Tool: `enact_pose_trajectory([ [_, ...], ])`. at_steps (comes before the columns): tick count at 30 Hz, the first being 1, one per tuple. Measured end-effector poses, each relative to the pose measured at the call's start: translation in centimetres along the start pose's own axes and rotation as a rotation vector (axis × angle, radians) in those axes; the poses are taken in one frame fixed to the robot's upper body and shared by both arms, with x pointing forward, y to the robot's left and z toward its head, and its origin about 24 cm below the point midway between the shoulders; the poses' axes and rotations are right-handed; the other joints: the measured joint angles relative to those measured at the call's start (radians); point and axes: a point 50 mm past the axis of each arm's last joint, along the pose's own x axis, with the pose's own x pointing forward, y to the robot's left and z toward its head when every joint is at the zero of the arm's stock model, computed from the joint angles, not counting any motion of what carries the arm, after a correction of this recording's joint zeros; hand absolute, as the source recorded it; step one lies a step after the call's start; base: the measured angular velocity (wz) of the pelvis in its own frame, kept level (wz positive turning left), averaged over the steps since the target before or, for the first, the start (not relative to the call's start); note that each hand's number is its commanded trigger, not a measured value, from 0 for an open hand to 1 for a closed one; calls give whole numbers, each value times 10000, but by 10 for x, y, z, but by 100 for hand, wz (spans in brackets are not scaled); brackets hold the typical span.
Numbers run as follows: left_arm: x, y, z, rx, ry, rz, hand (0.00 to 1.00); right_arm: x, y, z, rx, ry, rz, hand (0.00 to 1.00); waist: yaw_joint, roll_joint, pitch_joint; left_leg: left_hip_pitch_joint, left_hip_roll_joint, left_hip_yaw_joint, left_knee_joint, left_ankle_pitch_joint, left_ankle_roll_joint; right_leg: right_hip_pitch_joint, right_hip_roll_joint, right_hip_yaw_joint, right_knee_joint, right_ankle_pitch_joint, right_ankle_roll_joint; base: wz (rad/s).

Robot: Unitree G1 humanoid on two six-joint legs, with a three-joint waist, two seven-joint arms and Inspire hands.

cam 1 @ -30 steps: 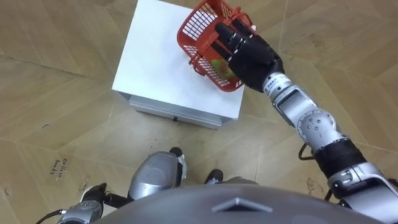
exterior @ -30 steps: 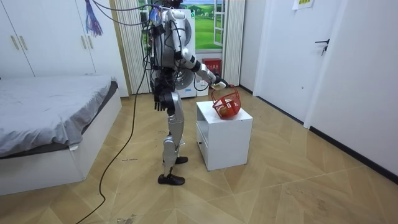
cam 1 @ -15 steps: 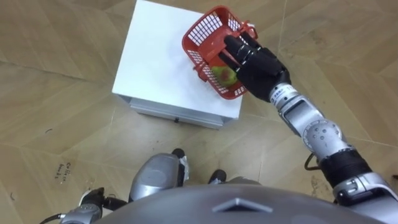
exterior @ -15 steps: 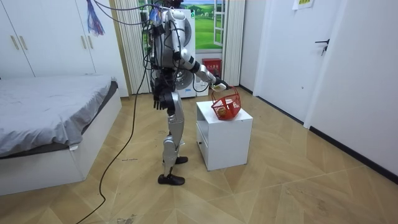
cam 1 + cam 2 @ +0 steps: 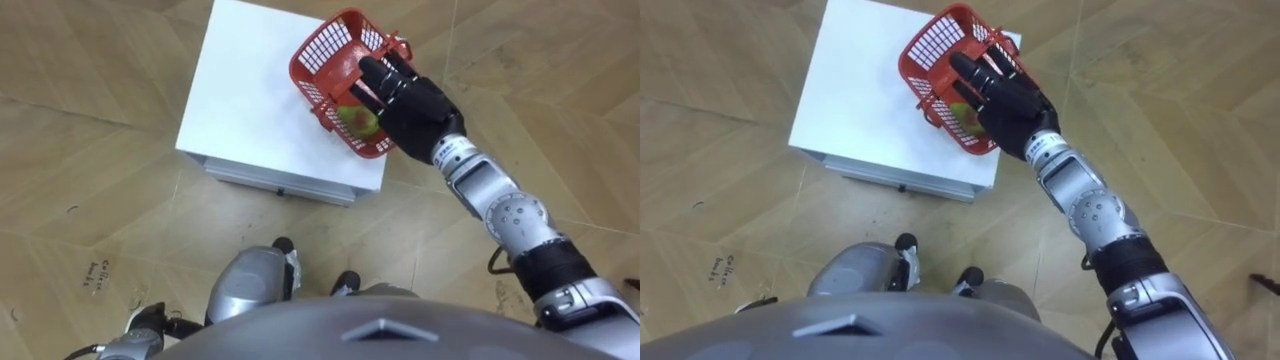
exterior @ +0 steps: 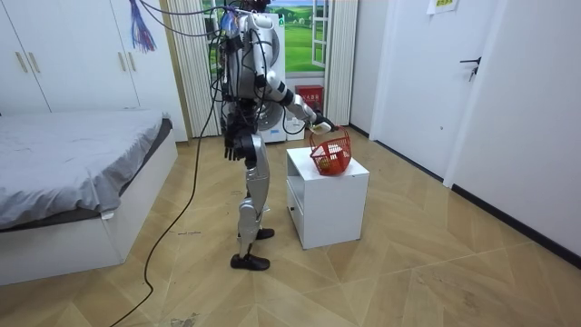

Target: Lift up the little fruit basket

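Left eye view puts the fruit basket (image 5: 335, 60) — a red plastic lattice one — tilted over the far right corner of the white bench (image 5: 250, 110). A yellow-green fruit (image 5: 358, 121) lies inside it, against the lower wall. The right hand (image 5: 415, 100) comes in from the right over the basket's rim. Its dark fingers (image 5: 372, 75) lie straight alongside the red handle (image 5: 396, 44) and do not grip it.

From above it cannot be told whether the basket's bottom touches the bench top. In the room view the basket hangs slanted beneath the hand, its low edge at or just above that top.

The bench is a boxy white block with a drawer front (image 5: 285, 185) on the side facing the robot. It stands on a herringbone wood floor (image 5: 90, 150).

In the room view the robot stands upright on both feet just beside the bench, its right arm stretched out over it. The left hand (image 6: 233, 145) hangs down at the hip — how it is held cannot be made out. A bed (image 6: 82, 173) lies behind the robot at the room view's left, and a closed white door (image 6: 413, 73) stands at the room view's right.
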Motion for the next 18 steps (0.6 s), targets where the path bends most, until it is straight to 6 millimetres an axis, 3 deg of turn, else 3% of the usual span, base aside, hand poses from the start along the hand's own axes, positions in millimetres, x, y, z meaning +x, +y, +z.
enact_pose_trajectory([
  [8,0,-4,-1,-6,112,21,0,-8,-21,-12,880,352,-705,0,45,77,51,-25,-5,-46,53,-1,0,7,3,8,-16,0,0,0],
  [18,-1,-7,2,-21,-6,-366,0,-8,-21,-12,1592,267,-505,0,66,113,42,-34,-7,-71,116,-2,-2,25,13,7,-12,0,0,0],
])
